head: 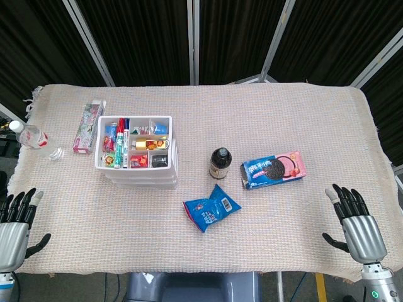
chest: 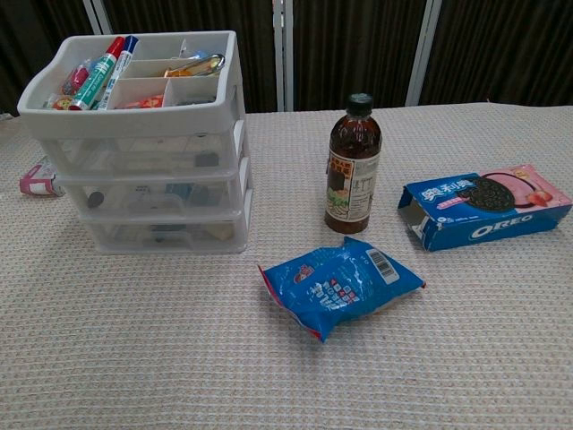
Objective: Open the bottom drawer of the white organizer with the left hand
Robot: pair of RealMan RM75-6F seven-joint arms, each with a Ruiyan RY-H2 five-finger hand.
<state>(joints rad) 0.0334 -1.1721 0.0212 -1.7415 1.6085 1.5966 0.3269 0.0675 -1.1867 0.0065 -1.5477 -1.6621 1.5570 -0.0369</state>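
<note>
One white organizer (head: 137,154) stands on the cloth-covered table (head: 283,251), far ahead of the left hand (head: 16,223) and off to its right. It has three stacked drawers under an open top tray of markers and small items. The bottom drawer (chest: 161,233) sits flush with the two above it, closed, its front facing the robot and its long axis running side to side. One left hand hovers above the near left edge of the table, fingers apart and holding nothing. One right hand (head: 356,220) hovers above the near right edge, likewise spread and empty.

Right of the organizer, further from the left hand, stand one dark bottle (head: 219,163), one blue snack bag (head: 211,207) nearer the robot, and one blue Oreo box (head: 274,170) beyond the bottle. One clear water bottle (head: 28,137) lies directly ahead of the left hand, and one pink carton (head: 87,127) lies just left of the organizer. Bare cloth lies between the left hand and the drawer front.
</note>
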